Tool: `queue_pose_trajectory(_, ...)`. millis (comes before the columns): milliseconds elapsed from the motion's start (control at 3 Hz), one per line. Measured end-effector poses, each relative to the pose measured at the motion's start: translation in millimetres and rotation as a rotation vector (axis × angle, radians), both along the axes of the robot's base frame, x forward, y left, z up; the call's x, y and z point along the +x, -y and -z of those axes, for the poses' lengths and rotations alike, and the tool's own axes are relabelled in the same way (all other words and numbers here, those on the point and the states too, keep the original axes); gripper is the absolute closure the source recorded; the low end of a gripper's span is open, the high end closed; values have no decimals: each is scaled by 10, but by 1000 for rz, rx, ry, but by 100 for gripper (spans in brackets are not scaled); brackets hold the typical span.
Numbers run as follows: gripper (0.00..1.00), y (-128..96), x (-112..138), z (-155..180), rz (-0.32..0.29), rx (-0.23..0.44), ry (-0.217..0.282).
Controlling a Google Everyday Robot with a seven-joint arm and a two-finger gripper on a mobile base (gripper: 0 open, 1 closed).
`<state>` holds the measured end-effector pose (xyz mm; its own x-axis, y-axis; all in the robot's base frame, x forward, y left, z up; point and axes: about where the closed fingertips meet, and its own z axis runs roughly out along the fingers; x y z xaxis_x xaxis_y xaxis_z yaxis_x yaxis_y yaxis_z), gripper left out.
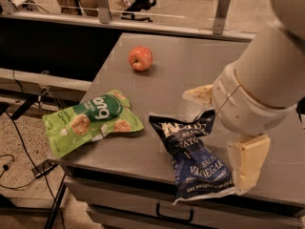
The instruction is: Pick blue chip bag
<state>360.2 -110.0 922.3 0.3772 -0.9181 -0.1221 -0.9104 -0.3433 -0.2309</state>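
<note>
Blue chip bag (198,161) flat on table (190,56) — gripper (217,140) just over it, fingers (248,161) spread wide, empty.

The pincer (217,140), fingers spread wide, hovers over the blue chip bag (190,162) on the table (181,66).

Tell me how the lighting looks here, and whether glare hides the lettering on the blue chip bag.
Camera view: warm, dim, fairly even light; the blue chip bag has only faint sheen on its creases, lettering readable. Same view: the apple throws a small soft shadow at its base; the gripper hangs open over the bag's right edge.
</note>
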Motion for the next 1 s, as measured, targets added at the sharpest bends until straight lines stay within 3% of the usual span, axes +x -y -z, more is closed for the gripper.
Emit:
queue_pose_trajectory(333, 0, -160, -120, 210, -111, -6, -42)
queue_pose_trajectory(667, 0, -252, -127, 392, -146, -8, -64)
queue_pose_trajectory(1000, 18, -328, -56, 550, -139, 2, -61)
